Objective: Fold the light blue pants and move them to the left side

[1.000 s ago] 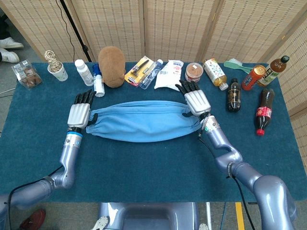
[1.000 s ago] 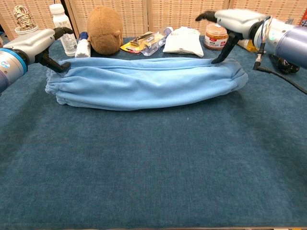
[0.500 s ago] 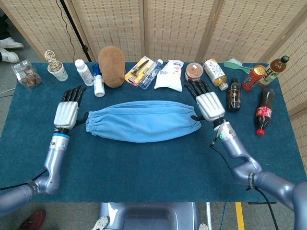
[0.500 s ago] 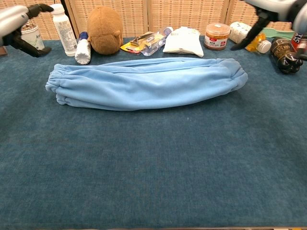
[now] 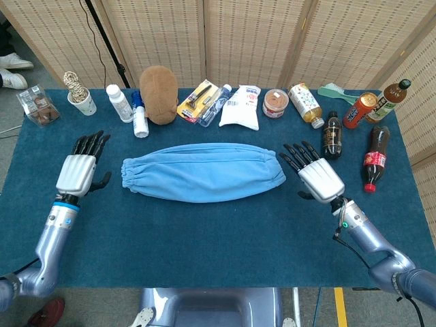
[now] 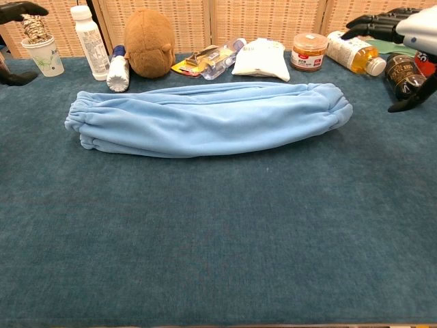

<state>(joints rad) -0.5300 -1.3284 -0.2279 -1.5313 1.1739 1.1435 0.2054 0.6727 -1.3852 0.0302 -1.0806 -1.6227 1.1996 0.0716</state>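
Light blue pants [image 5: 201, 171] folded lengthwise, long axis left-right across table [image 5: 204, 231]. Left hand [image 5: 76, 171] and right hand [image 5: 317, 176] spread, empty, apart from pants ends.

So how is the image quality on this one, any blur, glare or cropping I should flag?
Head view: sharp and evenly lit, soft shadows only, no glare; the light blue pants and both hands, left hand and right hand, are fully in frame. Chest view: also sharp, but both hands are cut off at the frame edges, with only the fingertips of the left showing.
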